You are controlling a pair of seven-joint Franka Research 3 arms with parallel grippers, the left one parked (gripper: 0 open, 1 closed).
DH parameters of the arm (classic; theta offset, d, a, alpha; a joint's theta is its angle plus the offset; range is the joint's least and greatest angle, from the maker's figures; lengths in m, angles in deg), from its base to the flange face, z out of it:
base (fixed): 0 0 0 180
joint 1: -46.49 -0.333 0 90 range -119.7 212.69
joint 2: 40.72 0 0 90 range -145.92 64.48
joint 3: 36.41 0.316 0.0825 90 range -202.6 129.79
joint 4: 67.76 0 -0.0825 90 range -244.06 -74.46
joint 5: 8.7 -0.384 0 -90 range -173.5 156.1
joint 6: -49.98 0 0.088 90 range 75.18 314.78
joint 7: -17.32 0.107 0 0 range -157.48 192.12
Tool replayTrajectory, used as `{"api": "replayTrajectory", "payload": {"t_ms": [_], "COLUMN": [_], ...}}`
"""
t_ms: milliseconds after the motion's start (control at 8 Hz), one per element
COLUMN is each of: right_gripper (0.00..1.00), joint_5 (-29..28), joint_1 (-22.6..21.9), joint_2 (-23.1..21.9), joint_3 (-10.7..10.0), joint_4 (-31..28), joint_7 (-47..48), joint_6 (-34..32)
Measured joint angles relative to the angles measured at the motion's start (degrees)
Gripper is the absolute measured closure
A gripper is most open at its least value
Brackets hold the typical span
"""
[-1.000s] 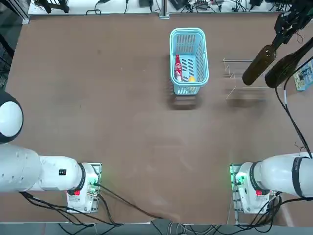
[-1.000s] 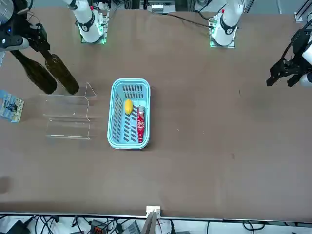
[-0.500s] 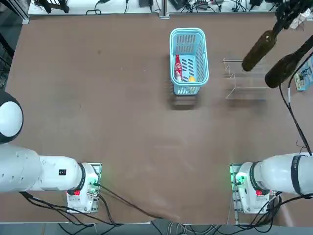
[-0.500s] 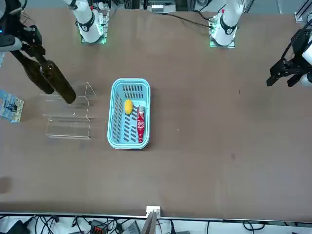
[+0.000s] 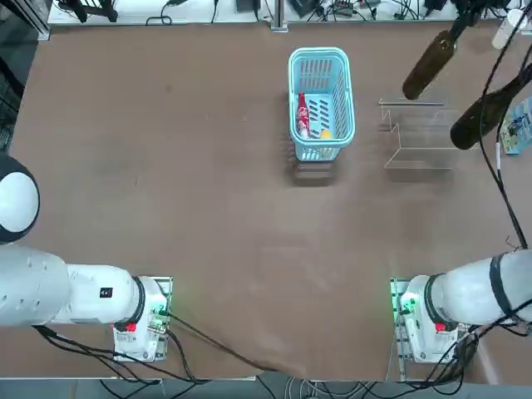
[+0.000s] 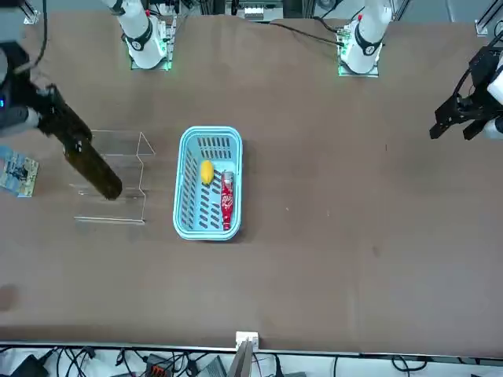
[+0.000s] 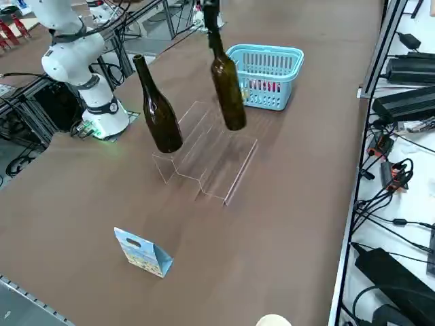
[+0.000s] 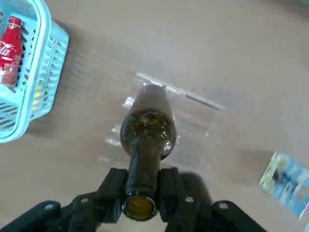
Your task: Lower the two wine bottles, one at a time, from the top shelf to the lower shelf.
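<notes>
Bottle neck [image 8: 141, 169] clamped between tool [image 8: 140, 191] fingers

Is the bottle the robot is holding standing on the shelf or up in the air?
In the air: the right gripper holds the wine bottle by its neck above the clear stand.

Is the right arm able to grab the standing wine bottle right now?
Probably not yet: the right gripper has its jaws shut on the neck of the lifted wine bottle. The standing bottle looks unobstructed, but the held one must go down first.
</notes>
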Motion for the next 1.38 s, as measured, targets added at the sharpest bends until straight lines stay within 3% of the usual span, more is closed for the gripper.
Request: {"api": "replayTrajectory", "payload": {"t_ms": [625,1375], "right_gripper": [0.61,0.61], "joint_5": [0.0,0.1], "joint_1": [-0.3,-0.4], "joint_2": [7.8,9.1], "joint_3": [-0.4,-0.4], "joint_4": [1.4,-1.4], "joint_7": [-1.5,-1.5], "joint_6": [3.0,4.3]}}
